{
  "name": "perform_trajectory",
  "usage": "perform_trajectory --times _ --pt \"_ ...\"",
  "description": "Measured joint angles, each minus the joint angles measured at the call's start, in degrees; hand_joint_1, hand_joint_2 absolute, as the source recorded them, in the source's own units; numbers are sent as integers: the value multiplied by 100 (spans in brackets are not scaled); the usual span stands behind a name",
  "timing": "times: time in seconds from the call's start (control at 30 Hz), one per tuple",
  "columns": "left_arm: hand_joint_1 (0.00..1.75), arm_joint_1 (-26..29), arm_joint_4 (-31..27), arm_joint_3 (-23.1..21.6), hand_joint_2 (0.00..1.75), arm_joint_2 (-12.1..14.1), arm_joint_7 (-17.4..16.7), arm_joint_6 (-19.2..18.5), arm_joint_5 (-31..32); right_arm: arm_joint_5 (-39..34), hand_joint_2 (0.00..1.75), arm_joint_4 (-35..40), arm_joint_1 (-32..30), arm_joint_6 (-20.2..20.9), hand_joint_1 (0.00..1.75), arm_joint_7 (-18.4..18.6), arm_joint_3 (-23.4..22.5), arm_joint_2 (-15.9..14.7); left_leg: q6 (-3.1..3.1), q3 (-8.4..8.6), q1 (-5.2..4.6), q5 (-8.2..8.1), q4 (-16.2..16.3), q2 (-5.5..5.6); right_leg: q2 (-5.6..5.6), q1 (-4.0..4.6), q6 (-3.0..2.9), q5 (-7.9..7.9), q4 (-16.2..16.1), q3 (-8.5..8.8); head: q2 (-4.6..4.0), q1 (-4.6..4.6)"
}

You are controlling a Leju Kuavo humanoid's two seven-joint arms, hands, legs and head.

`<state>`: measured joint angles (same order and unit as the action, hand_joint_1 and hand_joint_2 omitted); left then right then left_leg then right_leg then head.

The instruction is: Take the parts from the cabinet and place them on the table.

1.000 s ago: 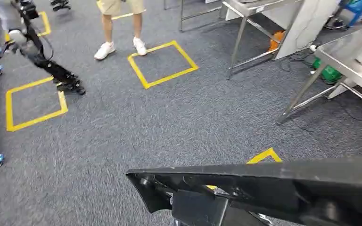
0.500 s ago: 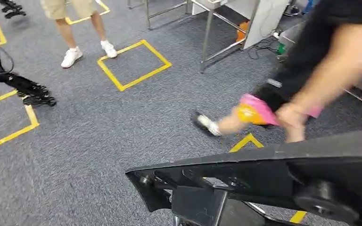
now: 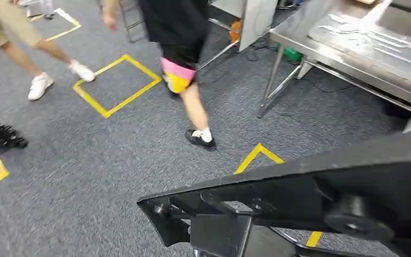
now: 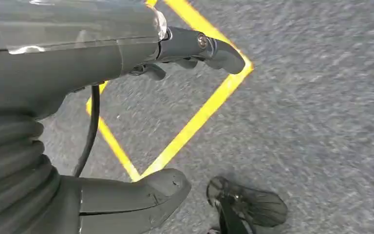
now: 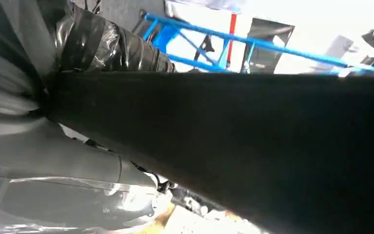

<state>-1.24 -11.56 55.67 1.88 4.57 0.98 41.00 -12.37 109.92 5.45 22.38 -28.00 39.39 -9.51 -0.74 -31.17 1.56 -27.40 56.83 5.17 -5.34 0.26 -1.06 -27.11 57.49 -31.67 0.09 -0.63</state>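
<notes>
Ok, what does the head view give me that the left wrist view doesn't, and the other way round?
Head view alone: the long black part carried across the foreground, the steel table ahead to the right, and a person crossing in front. Left wrist view alone: the left hand, thumb and fingers apart, holding nothing. Both: grey carpet marked with yellow tape.

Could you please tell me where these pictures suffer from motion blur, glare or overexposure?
Head view: the walking person is motion-blurred, while the black part stays fairly sharp. Left wrist view: the carpet is smeared and the left hand is crisp. Right wrist view: the background behind the blue frame is blown out white.
</notes>
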Motion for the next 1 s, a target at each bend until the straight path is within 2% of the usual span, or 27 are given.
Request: perform_trajectory --times 0.1,0.13,0.17,0.2,0.23,0.27,0.3,0.33,0.37,0.4,0.43,0.47,0.5,0.53,0.6,0.63,0.67,0.7,0.73,0.77,0.8,0.83,0.87,0.9,0.93,0.97,1.0 --pt "0 -10 0 0 175 0 -2 0 0 0 175 2 -11 0 175 2 13 0 90 0 -45 13 30 -179 -186 -57 112 58 -40 -60 0 0" --pt "0 -16 0 0 175 -17 -2 0 0 0 175 2 -9 0 175 2 15 0 145 7 0 49 -16 -256 -187 -49 141 38 -13 -74 0 0" --pt "0 -31 0 0 175 -9 -2 0 0 -2 175 4 -13 0 175 0 15 0 185 15 -1 55 -30 -321 123 -39 158 -44 101 -109 0 6" --pt "0 -23 0 2 175 -9 4 0 0 0 175 4 9 2 175 2 20 0 226 13 -5 48 -30 -391 356 -38 187 -248 402 -260 0 7" --pt "0 -6 0 2 175 -11 2 -2 0 0 175 4 13 2 175 0 24 0 236 10 -16 43 -28 -465 449 -60 218 -484 858 -486 0 9" --pt "0 14 0 2 175 -11 2 -2 0 -2 175 2 9 2 175 0 28 0 245 9 -24 33 -25 -545 481 -76 238 -686 1322 -721 0 4" --pt "0 26 0 2 175 -11 2 -2 0 -2 175 -2 2 2 175 2 33 -2 242 7 -27 25 -24 -621 490 -87 255 -798 1688 -914 0 7" --pt "0 25 0 2 175 -11 2 -4 4 -2 175 -13 -6 2 175 2 35 -2 235 11 -27 16 -23 -690 498 -99 266 -767 1818 -996 0 7" --pt "0 14 0 2 175 -11 2 -7 26 -2 175 -20 -10 2 175 2 39 -2 227 26 -27 2 -23 -759 513 -104 269 -584 1640 -924 0 7" --pt "0 3 0 2 175 -11 4 -11 35 -2 175 -20 -9 9 175 2 46 -2 216 55 -27 -15 -24 -818 545 -101 253 -322 1221 -713 0 7" --pt "0 -5 0 2 175 -13 7 -15 35 -9 175 -20 -4 9 175 2 48 0 200 90 -27 -33 -28 -870 610 -93 221 -61 684 -430 0 7" --pt "0 -9 0 2 175 -18 13 -20 35 -15 175 -20 2 9 175 2 52 0 177 133 -26 -51 -36 -913 804 -62 161 141 141 -136 0 7" --pt "0 -9 0 2 175 -31 18 -20 35 -20 175 -20 19 9 175 2 57 0 141 157 -48 -74 -42 -961 982 5 129 39 -31 -69 0 7" --pt "0 -11 0 2 175 -37 35 -22 35 -30 175 -18 29 9 175 11 61 0 103 159 -51 -88 -44 -989 900 22 96 64 -34 -80 0 5" --pt "0 -25 0 2 175 -46 63 -26 35 -48 175 -22 28 6 175 22 63 -2 46 215 -45 -101 -90 -1115 781 38 59 47 -25 -105 0 7" --pt "0 -44 0 2 175 -52 72 -26 37 -52 175 -20 30 7 175 24 66 -2 3 255 -71 -112 -100 -1174 708 26 13 81 -92 -84 0 4" --pt "0 -55 0 2 175 -52 79 -26 39 -57 175 -13 22 7 175 24 68 0 -23 228 -30 -173 -23 -998 669 -36 -11 124 -138 -33 0 4" --pt "0 -51 0 2 175 -52 94 -24 39 -72 175 -13 52 7 175 24 68 0 -19 121 -31 -340 212 -763 622 -38 -64 133 -155 -28 0 4" --pt "0 -40 0 2 175 -52 98 -20 39 -81 175 -13 62 7 175 26 74 0 -19 -74 -25 -569 614 -641 572 -32 -78 132 -151 -34 0 2" --pt "0 -18 0 2 175 -50 98 -9 39 -98 175 -15 59 7 175 28 85 0 -25 -327 -28 -803 1120 -575 509 -24 -92 124 -147 -34 0 2" --pt "0 -1 0 4 175 -50 103 -2 39 -109 175 -22 58 7 175 46 90 -2 -35 -570 -30 -956 1574 -556 437 -9 -102 117 -134 -37 0 4" --pt "0 11 0 11 175 -52 109 -4 37 -118 175 -33 55 7 175 65 100 -2 -40 -714 -30 -952 1801 -555 363 -3 -110 111 -118 -34 0 2" --pt "0 12 0 15 175 -59 122 -11 35 -122 175 -39 53 7 175 76 107 -2 -37 -712 -30 -801 1716 -555 292 -3 -108 102 -117 -15 0 4" --pt "0 6 0 17 175 -63 136 -18 33 -131 175 -44 54 4 175 87 109 -2 -27 -592 -29 -529 1376 -542 215 -3 -99 88 -108 5 0 4" --pt "0 0 0 20 175 -63 146 -20 33 -138 175 -44 55 2 175 90 111 -2 -15 -394 -28 -226 891 -496 144 -6 -80 68 -90 23 0 2" --pt "0 5 0 26 175 -63 151 -26 31 -142 175 -44 55 2 175 90 114 -2 9 -156 -27 61 334 -324 78 -12 -61 44 -71 43 0 4" --pt "0 6 0 44 175 -61 153 -46 24 -155 175 -46 62 2 175 92 118 -2 45 -56 -29 41 94 -70 33 1 -37 29 -61 41 0 4"
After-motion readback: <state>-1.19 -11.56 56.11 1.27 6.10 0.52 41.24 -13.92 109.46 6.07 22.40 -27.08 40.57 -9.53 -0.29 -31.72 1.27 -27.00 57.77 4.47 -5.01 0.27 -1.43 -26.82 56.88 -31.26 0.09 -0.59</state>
